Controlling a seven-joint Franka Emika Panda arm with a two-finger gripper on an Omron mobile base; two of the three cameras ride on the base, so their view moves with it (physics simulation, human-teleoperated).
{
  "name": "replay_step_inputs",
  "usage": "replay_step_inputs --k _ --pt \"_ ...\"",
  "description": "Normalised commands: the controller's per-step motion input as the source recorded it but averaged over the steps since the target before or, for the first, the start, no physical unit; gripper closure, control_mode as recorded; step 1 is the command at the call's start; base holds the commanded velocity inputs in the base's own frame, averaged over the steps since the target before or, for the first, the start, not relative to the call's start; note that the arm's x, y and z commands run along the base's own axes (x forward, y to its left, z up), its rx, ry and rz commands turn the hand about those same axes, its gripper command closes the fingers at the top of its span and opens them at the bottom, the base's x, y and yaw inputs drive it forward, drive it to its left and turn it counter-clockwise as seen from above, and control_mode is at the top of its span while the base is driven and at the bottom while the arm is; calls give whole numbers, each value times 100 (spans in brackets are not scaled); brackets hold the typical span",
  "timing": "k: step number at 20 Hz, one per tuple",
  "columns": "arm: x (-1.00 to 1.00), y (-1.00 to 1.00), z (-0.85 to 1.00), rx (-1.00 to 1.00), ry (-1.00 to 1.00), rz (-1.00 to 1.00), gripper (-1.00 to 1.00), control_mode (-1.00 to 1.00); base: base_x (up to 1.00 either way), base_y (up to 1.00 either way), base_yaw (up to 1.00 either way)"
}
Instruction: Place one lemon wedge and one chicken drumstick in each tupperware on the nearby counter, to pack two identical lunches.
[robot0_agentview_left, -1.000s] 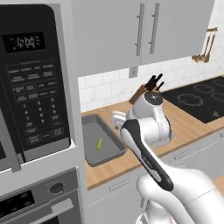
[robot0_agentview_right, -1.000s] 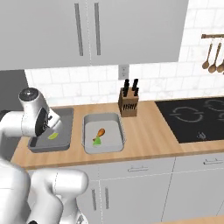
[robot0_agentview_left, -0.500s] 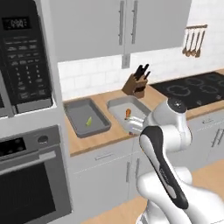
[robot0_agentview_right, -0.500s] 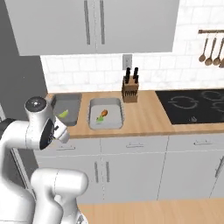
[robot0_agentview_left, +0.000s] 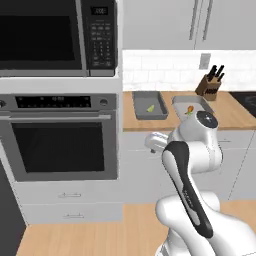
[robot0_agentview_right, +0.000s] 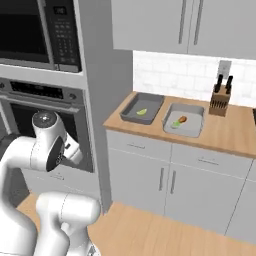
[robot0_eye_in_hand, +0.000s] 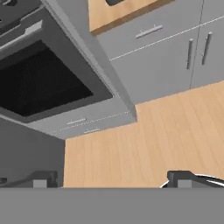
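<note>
The robot's claw (robot0_eye_in_hand: 109, 178) is spread wide and grasps nothing; in the hand view its two dark fingertips (robot0_eye_in_hand: 41, 179) sit far apart at the bottom edge with bare floor between them. From the base cameras the claw itself is hard to make out, tucked low by the arm's wrist, so its exact spot there is uncertain.

Straight ahead of the claw lies a light wooden floor (robot0_eye_in_hand: 144, 140). Beyond the floor, up and to the left of the claw in the hand view, stands a built-in oven (robot0_eye_in_hand: 41, 87) with a dark glass door, and pale grey cabinet fronts (robot0_eye_in_hand: 170, 52) stand to the right of it.

Well above and beyond the claw is the counter (robot0_agentview_right: 225, 135), a light tan wooden worktop over those grey cabinets. Two grey tupperware trays rest on it side by side. The left tray (robot0_agentview_right: 131, 112) holds one small yellow-green lemon wedge (robot0_agentview_right: 142, 112). The right tray (robot0_agentview_right: 196, 131) holds an orange-brown chicken drumstick (robot0_agentview_right: 182, 119) with a second lemon wedge (robot0_agentview_right: 175, 124) just beside it. Both trays are well apart from the claw.

Farther along the counter, past the right tray, a wooden knife block (robot0_agentview_right: 219, 102) stands upright against the white tiled wall. A black microwave (robot0_agentview_left: 55, 37) is mounted above the oven, high above the claw.
</note>
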Motion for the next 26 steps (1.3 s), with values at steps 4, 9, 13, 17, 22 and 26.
replay_step_inputs --k 4,9,13,17,22,26 --pt "0 0 0 0 0 0 -100 100 -74 83 69" --pt "0 0 0 0 0 0 -100 100 -57 100 64" --pt "0 0 0 0 0 0 -100 100 -26 100 57" --pt "0 0 0 0 0 0 -100 100 -58 100 57" --pt "0 0 0 0 0 0 -100 100 -30 100 48" --pt "0 0 0 0 0 0 -100 100 10 100 34"
